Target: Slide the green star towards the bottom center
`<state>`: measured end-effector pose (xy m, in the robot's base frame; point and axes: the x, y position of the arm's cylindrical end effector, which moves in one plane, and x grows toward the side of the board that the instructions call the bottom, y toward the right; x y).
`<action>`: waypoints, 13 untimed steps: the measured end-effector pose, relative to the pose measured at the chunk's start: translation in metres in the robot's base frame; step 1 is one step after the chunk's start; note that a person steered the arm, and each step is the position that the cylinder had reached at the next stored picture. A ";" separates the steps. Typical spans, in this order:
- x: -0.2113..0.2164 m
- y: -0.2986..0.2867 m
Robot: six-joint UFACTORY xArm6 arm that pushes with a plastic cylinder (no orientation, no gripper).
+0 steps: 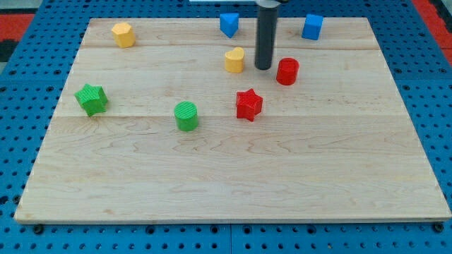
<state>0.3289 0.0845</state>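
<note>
The green star (pixel 92 99) lies near the left edge of the wooden board (pixel 233 183), about mid-height. My tip (pixel 263 68) is in the upper middle of the board, between the yellow heart-shaped block (pixel 234 61) on its left and the red cylinder (pixel 287 71) on its right. The tip is far to the right of the green star and touches no block.
A green cylinder (pixel 186 116) sits right of the green star. A red star (pixel 248 104) lies below the tip. A yellow hexagonal block (pixel 123 34) is at the top left. Two blue blocks (pixel 228 24) (pixel 312 27) sit along the top edge.
</note>
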 end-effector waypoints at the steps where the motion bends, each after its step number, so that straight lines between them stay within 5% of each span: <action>1: 0.030 0.062; 4: 0.071 0.108; 6: 0.033 0.073; 12: 0.029 0.050; 13: 0.029 -0.013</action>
<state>0.3575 0.0716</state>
